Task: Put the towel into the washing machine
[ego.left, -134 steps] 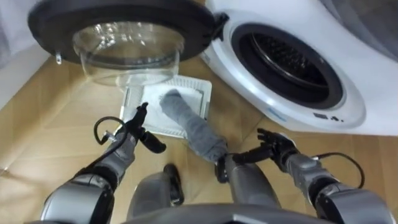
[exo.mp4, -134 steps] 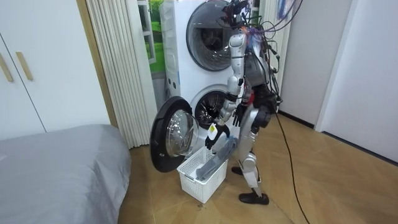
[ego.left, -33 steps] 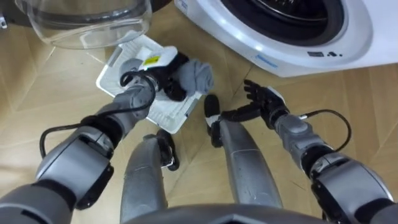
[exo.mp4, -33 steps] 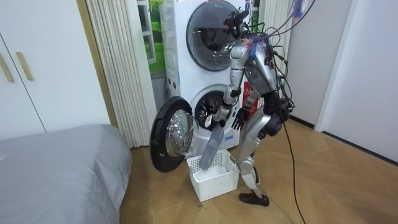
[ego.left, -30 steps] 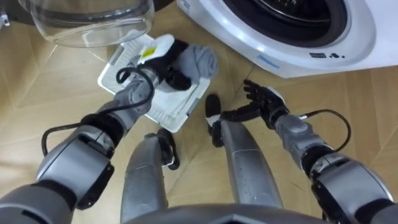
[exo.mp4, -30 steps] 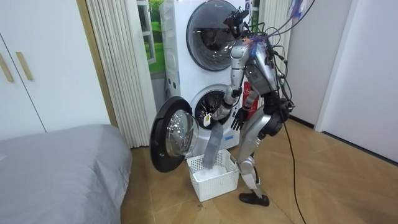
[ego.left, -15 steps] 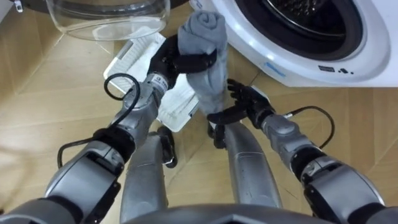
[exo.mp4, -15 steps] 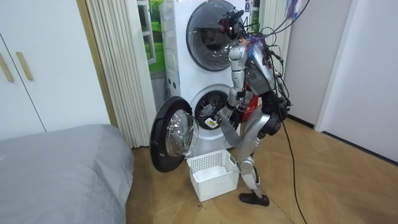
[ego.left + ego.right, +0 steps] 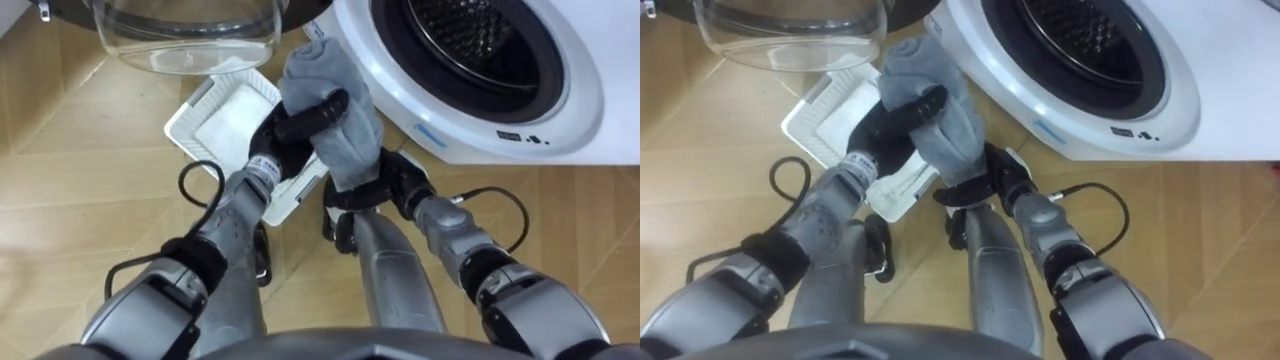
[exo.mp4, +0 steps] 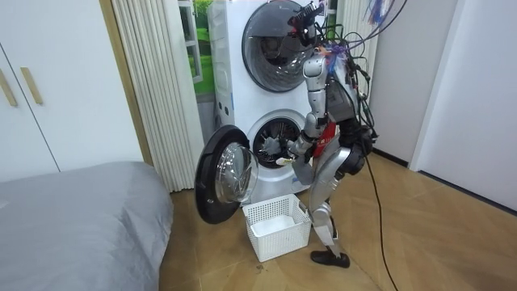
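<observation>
One grey towel [image 9: 338,125] hangs bunched in front of the washing machine [image 9: 570,95]. Its long axis runs roughly upright, with the rolled top toward the drum opening and the loose end down. The left hand [image 9: 285,135] holds it with fingers curled round its middle. The right hand [image 9: 396,180] touches the lower end; whether it grips, I cannot tell. One white basket [image 9: 195,112] sits on the floor beneath, beside the open door [image 9: 190,25]. The small marks on the machine's panel are unreadable.

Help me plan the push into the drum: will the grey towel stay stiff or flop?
Probably floppy: the grey towel bunches over the left robot hand and its lower end droops toward the right robot hand. Likely light: one hand holds it up. Its trailing end might catch the washing machine rim.
</observation>
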{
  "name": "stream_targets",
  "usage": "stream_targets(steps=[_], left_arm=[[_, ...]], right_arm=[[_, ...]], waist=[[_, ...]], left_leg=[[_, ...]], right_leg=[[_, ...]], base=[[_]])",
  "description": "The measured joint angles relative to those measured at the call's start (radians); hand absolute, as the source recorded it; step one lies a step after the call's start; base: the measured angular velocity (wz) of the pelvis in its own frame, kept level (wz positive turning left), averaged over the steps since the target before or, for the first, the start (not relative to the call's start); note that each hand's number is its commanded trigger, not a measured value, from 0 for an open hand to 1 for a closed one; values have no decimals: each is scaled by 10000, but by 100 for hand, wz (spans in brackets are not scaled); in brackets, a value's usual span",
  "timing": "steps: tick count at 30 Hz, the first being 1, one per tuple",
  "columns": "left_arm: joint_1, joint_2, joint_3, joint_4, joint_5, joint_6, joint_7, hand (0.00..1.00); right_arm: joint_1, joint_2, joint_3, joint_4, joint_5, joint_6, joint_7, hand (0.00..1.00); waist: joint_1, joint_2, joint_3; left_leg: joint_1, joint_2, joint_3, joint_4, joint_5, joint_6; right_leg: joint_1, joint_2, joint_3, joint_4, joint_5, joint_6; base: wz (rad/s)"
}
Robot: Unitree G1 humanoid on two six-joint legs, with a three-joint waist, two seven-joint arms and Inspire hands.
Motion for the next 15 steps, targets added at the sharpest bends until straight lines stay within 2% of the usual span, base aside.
stream_targets(steps=[1, 2, 6, 8, 10, 12, 15], left_arm=[[36, -5, -2, 0, -178, 18, -18, 100], [94, -14, -8, 0, -467, 46, -50, 100], [305, -71, -274, 1, -1088, 147, -77, 100], [462, -85, -394, 1, -1078, 291, -194, 100], [604, -89, -410, 1, -1091, 369, -379, 100], [738, -90, -414, 18, -1288, 435, -606, 100], [965, -81, -411, 29, -1483, 465, -837, 100]], right_arm=[[54, 10, 28, 4, 0, 2, -35, 96], [50, 8, 91, -11, -3, 0, -118, 100], [65, 3, 182, -35, -17, 220, -407, 100], [145, -26, 175, -16, -123, 403, -600, 100], [185, -58, 175, -26, -270, 483, -770, 100], [236, -70, 202, -47, -388, 506, -857, 100], [394, -48, 222, -115, -384, 610, -861, 100]], waist=[[-6, 1, -9], [-18, -2, -19], [-6, 2, -39], [-6, 52, -120], [7, 67, -133], [12, 126, -195], [82, 170, -211]], left_leg=[[6, -5, 1, -4, 3, 1], [12, -16, 1, -12, 30, 6], [137, -20, 4, -26, 55, 25], [206, -19, 2, -62, 56, 25], [311, -14, 28, -97, 64, 11], [415, -15, 43, -147, 84, -22], [686, -66, 60, -358, 142, -73]], right_leg=[[2, -7, 2, 6, 0, 0], [10, -28, -2, 19, 0, 0], [159, -65, -52, -21, -2, -5], [220, -79, -72, -29, -6, -11], [285, -66, -39, -34, -7, -13], [341, -45, 6, -25, -18, -33], [505, -74, 30, -10, -63, -95]], base=[[3], [7], [4], [0], [-2], [-5], [1]])
